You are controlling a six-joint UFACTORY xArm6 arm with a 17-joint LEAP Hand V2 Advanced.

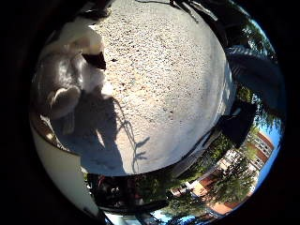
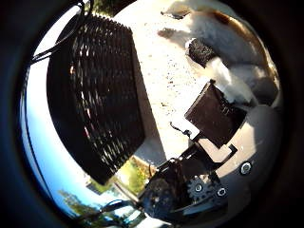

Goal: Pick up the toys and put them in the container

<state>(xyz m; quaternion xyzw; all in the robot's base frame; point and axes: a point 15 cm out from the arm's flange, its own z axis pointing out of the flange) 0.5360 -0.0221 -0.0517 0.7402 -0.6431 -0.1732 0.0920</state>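
I had the hand (image 2: 223, 142) low over the pale, gritty ground (image 1: 164, 84) outdoors, in hard sunlight, with a white plush toy (image 1: 65, 79) pressed close against the palm at the upper left of the little-finger view. The same soft white toy, with a black patch, showed at the upper right of the thumb-side view, where a black and white finger (image 2: 213, 116) lay right against it. I judged the fingers to be curled on the toy, though how firm the hold was I could not tell. The black ribbed container (image 2: 102, 95) stood near on the ground, filling the left half of the thumb-side view; its inside was hidden from me. As far as I could judge, this toy was gripped but not yet dropped in. No other toy showed on the ground.
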